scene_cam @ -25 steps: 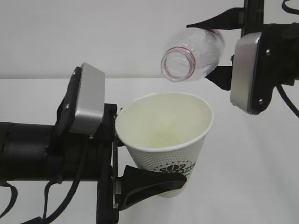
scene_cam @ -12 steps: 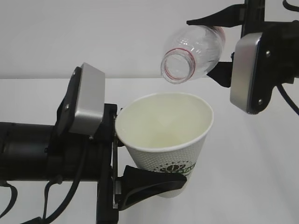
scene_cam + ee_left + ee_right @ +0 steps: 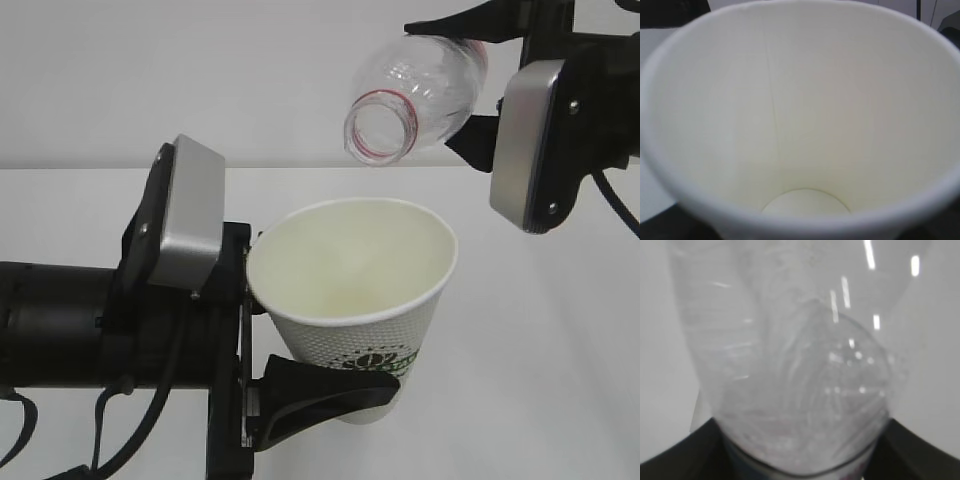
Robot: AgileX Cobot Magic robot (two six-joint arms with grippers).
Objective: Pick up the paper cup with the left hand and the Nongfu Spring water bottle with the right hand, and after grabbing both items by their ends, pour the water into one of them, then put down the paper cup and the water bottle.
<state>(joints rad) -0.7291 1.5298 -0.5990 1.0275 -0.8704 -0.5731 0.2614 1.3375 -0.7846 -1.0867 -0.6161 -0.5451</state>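
Left claw (image 3: 300, 330) is clamped around the lower part of the paper cup (image 3: 362, 300), one black finger (image 3: 320, 395) lying across it above the base on the near side. That cup sits upright with a slight lean, its mouth wide open toward me; from the left wrist camera its pale inside (image 3: 800, 120) looks dry and bare down to the round bottom. Over on the other side, the right claw (image 3: 490, 80) grips the water bottle (image 3: 415, 95) by its far end, black fingers (image 3: 460, 22) above and below the clear body. That bottle is tipped over, neck pointing down and toward me, its uncapped mouth with the red ring hanging above the cup and clear of the rim. Whether any water remains in it, I cannot tell. Both stand above the white table (image 3: 560, 350).
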